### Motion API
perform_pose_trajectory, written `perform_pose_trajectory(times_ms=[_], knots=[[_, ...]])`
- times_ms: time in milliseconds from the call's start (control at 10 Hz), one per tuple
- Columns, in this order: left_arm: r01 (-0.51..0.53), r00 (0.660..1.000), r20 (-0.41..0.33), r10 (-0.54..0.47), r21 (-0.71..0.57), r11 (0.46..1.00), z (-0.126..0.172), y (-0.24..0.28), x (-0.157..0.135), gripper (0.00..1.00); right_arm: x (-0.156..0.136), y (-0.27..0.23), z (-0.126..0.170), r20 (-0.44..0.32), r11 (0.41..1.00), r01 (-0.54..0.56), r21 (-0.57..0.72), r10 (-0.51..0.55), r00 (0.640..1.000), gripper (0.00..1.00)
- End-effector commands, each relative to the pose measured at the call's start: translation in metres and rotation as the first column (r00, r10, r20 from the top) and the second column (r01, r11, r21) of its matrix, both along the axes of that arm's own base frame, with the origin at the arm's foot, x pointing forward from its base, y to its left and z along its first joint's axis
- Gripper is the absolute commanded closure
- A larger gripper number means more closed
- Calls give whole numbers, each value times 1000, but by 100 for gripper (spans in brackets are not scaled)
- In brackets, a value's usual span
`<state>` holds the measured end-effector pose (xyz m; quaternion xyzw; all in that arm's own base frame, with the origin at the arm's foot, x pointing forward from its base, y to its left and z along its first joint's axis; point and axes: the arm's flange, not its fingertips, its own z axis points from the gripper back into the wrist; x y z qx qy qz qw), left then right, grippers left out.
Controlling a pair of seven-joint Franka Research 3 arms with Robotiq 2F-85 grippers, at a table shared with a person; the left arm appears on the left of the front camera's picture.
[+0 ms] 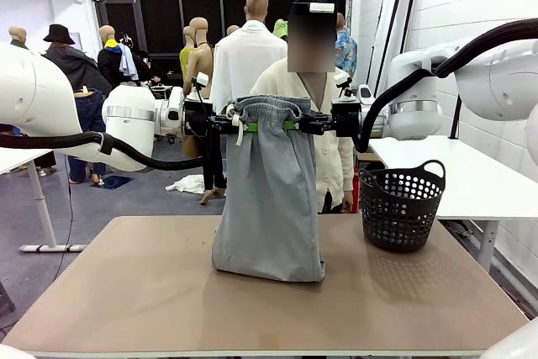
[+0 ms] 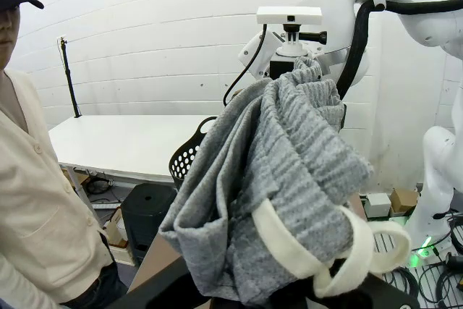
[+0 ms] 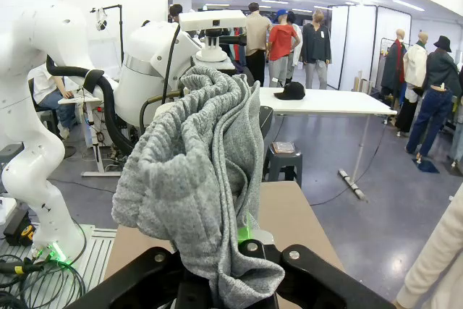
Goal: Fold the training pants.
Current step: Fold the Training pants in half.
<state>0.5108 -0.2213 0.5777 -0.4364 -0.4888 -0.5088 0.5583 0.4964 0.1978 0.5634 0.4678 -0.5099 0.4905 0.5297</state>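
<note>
Above the table (image 1: pixel 126 292), training pants (image 1: pixel 269 208) clenched by both fingers, fingertips buried in waistband folds.

Robot lab: white arms (image 3: pixel 43 106), worktables (image 3: pixel 325 100)

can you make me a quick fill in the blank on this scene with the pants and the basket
1. Both grippers, left gripper and right gripper, hold the grey pants by the ____.
2. The pants' lower end rests on the ____.
3. The black basket stands on the table to the robot's ____ of the pants.

Missing words: waistband; table; right
</note>
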Motion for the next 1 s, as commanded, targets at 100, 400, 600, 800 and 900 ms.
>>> perform_pose_trajectory(times_ms=[100, 400, 600, 800, 900], knots=[[5, 1000, -3, -5, -24, 1000, 3, -1, -3, 100, -1, 2, 2, 2, 1000, -4, 6, 4, 1000, 100], [5, 1000, -3, -5, -24, 1000, 3, -1, -3, 100, -1, 2, 2, 2, 1000, -4, 6, 4, 1000, 100], [5, 1000, -3, -5, -24, 1000, 3, -1, -3, 100, -1, 2, 2, 2, 1000, -4, 6, 4, 1000, 100], [5, 1000, -3, -5, -24, 1000, 3, -1, -3, 100, -1, 2, 2, 2, 1000, -4, 6, 4, 1000, 100], [5, 1000, -3, -5, -24, 1000, 3, -1, -3, 100, -1, 2, 2, 2, 1000, -4, 6, 4, 1000, 100]])
